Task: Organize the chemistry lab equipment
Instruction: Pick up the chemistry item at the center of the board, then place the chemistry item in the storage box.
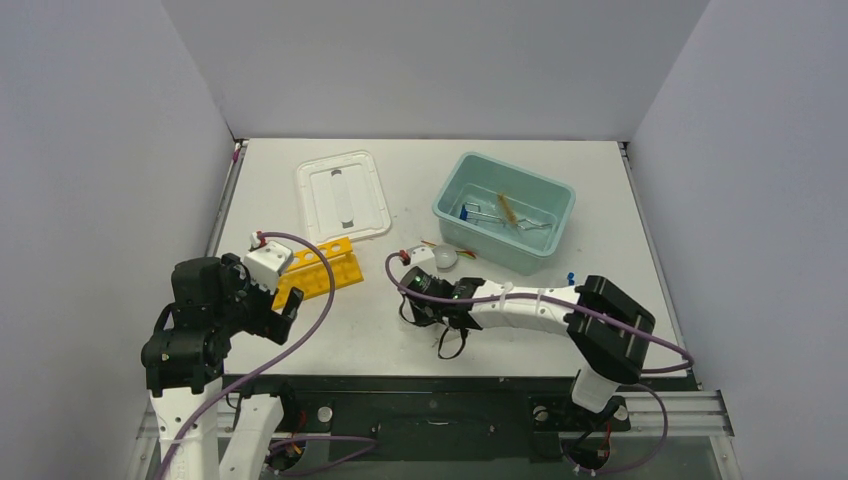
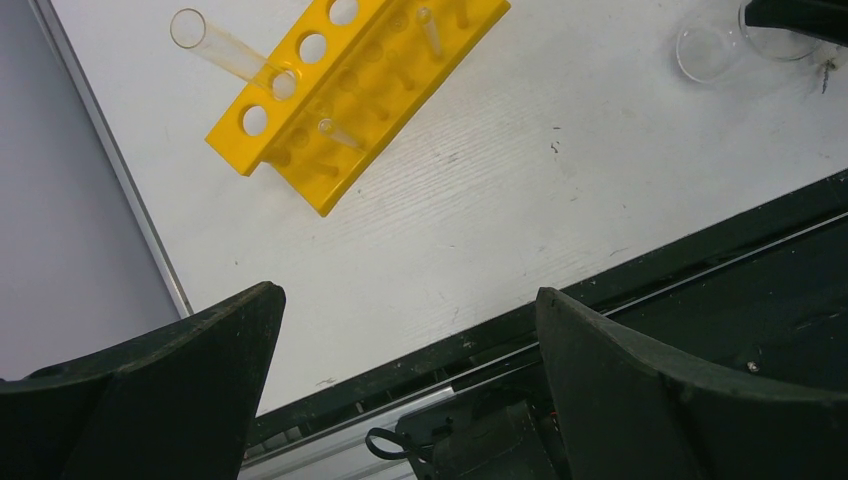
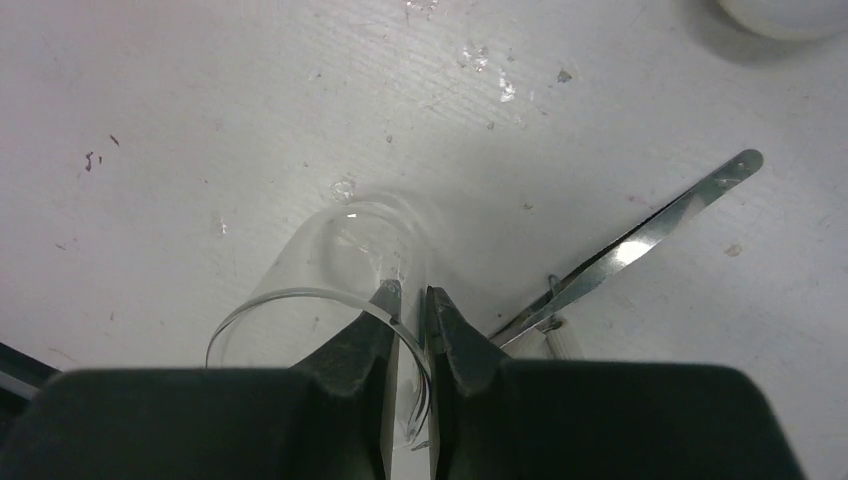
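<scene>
The right gripper (image 3: 412,300) has its two fingers pressed almost together, pinching the thin wall of the glass beaker (image 3: 330,260) at its rim: one fingertip sits inside the mouth and the other outside, with the glass edge running between them. The beaker's rounded base rests on the white table (image 3: 200,120), and its open rim tips up toward the wrist camera. It sits off the near-left corner of the teal tub (image 1: 452,200), on the tub's side toward the arms. The metal tongs (image 3: 640,240) lie flat on the table just beside the outer finger, closer to the tub than the beaker is, their blade pointing away past the fingertips. A round dish (image 1: 445,258) sits between the gripper and the tub's near-left corner. Inside the tub lie a tan-bristled brush (image 1: 508,208) and some metal pieces too small to name. A blue-capped vial (image 1: 570,278) lies just outside the tub's near-right corner. The white lid (image 1: 343,195) lies well to the left of the tub, and the yellow rack (image 2: 350,90) lies left of and nearer than it, a clear tube (image 2: 225,48) leaning in the second hole from one end. The left gripper (image 2: 407,293) hangs over the table's near edge, far left of the tub, fingers spread wide and holding nothing.
</scene>
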